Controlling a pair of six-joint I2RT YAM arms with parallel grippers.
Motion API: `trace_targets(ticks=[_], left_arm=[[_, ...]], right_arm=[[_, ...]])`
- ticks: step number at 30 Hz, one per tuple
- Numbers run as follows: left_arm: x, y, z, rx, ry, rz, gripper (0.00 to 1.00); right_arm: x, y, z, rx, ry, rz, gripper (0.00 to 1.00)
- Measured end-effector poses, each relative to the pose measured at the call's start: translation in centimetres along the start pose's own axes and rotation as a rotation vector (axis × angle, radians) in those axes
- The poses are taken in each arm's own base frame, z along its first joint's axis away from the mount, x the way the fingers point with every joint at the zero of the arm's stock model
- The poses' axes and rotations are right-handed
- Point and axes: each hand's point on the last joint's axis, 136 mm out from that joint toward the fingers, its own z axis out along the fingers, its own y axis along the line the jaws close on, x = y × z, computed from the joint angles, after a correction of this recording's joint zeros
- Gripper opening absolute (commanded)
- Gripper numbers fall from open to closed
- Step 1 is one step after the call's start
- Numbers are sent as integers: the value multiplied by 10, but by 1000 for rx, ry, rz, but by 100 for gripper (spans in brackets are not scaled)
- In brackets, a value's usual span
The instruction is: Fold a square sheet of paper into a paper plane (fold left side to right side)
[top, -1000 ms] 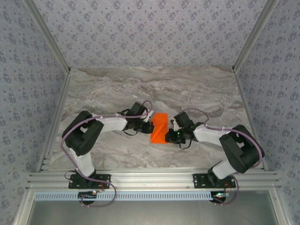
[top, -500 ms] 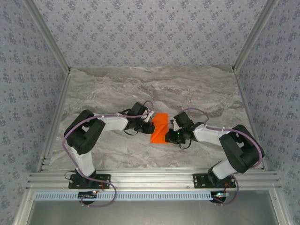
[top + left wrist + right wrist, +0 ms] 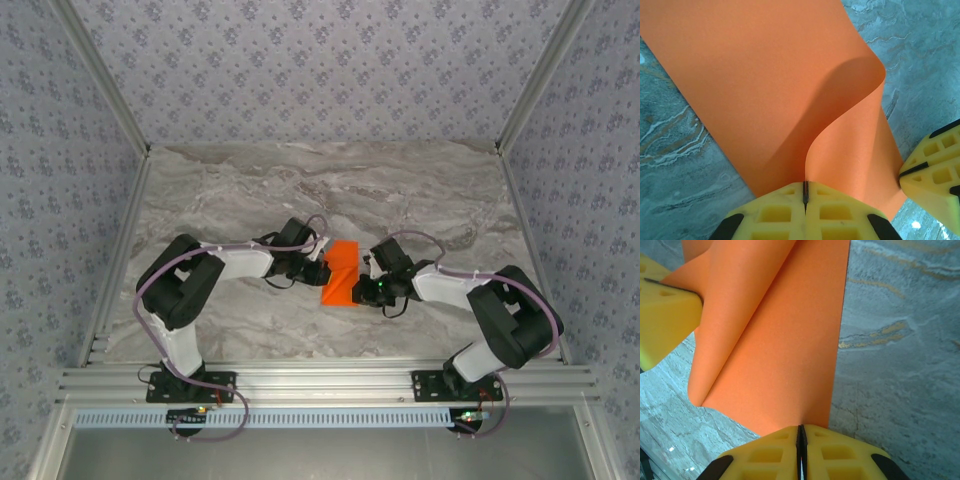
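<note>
Noted: square sheet of paper (image 3: 340, 272) located mid-desk (image 3: 420, 190), between arms. Lifted left edge pinched by fully closed left jaws and curled rightward. Right edge pinched by nearly closed right jaws. Left-to-right fold judged begun. Crease not pressed, plane folds outstanding.

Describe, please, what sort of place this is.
Likely a robot test booth: marble-look tabletop, patterned wall panels, aluminium framing carrying the left arm and right arm.
</note>
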Motion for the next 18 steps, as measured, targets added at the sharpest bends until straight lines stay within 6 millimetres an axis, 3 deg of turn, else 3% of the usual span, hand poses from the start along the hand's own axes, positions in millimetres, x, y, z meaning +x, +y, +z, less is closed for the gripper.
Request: trace_targets(ticks=[12,18], left_arm=[[2,1,2,-2,6,-3,4],[1,1,2,-1,5,-2,4]], right_arm=[[-3,0,-4,-36,-11,13,13],[-23,6,-19,-120,-92,47,11]])
